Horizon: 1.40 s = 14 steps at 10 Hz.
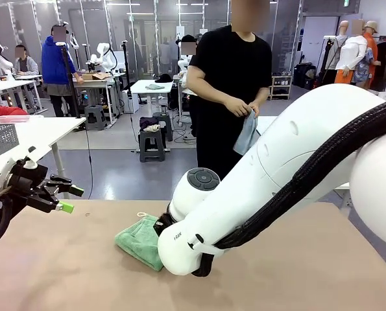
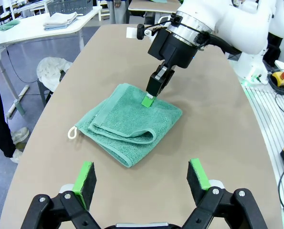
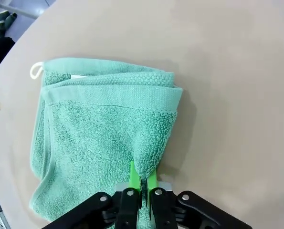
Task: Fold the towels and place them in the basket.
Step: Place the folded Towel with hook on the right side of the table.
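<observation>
Right pincer (image 3: 142, 175) pinched shut on the edge of a partly folded mint green terry towel (image 3: 94, 138); folding and basketing apparently remained.

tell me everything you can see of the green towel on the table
The mint green towel is soft terry, folded into a rough square, with hemmed edges and a small white loop at one corner. It lies on the tan table. The right end effector is shut on it, pinching fabric up near one edge.
</observation>
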### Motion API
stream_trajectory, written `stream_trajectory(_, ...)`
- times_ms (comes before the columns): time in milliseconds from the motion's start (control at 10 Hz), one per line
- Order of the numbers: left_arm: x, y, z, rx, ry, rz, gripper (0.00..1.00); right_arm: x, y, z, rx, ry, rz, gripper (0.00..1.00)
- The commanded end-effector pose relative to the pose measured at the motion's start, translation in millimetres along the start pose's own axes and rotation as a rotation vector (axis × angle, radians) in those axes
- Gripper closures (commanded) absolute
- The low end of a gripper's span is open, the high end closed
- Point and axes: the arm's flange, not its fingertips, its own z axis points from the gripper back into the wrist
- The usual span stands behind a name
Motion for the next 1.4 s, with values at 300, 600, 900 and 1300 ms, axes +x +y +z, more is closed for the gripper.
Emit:
stream_trajectory(300,1.5,-0.3,0.2,-0.001,0.0,0.005,0.03,0.0,0.0,0.0,0.0,0.0,0.0,1.0)
stream_trajectory(600,1.5,-0.3,0.2,-0.001,0.0,0.005,0.03,10.1,-7.1,2.9,0.004,-0.066,0.088,0.94)
stream_trajectory(900,1.5,-0.3,0.2,-0.001,0.0,0.005,0.03,71.6,-33.5,32.1,-0.028,-0.199,0.197,0.94)
stream_trajectory(1300,1.5,-0.3,0.2,-0.001,0.0,0.005,0.03,165.7,-91.7,52.3,-0.113,-0.113,0.518,0.94)
